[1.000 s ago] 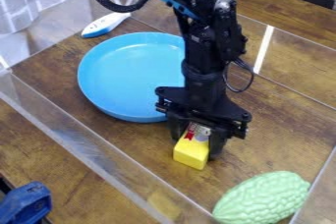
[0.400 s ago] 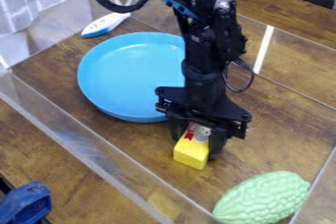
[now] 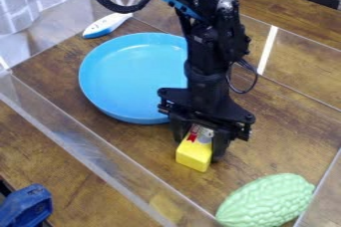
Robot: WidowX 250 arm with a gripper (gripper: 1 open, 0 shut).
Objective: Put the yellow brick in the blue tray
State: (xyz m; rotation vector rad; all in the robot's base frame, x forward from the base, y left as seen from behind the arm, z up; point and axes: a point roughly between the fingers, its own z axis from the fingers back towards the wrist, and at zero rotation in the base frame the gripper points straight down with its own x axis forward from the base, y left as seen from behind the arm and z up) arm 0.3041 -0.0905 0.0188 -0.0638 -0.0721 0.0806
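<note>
The yellow brick [image 3: 194, 153] rests on the wooden table just in front of the blue tray [image 3: 127, 75], a white-and-red label showing on its upper end. My gripper [image 3: 202, 138] points straight down over the brick with its black fingers shut on the brick's top, close to the table. The tray is a wide round shallow dish up and to the left of the gripper, its near rim partly hidden behind the arm.
A bumpy light-green oval object [image 3: 266, 202] lies at the lower right. A small blue-and-white object [image 3: 106, 25] sits behind the tray. Clear acrylic walls [image 3: 94, 146] fence the table. A blue item [image 3: 23, 207] sits outside at the lower left.
</note>
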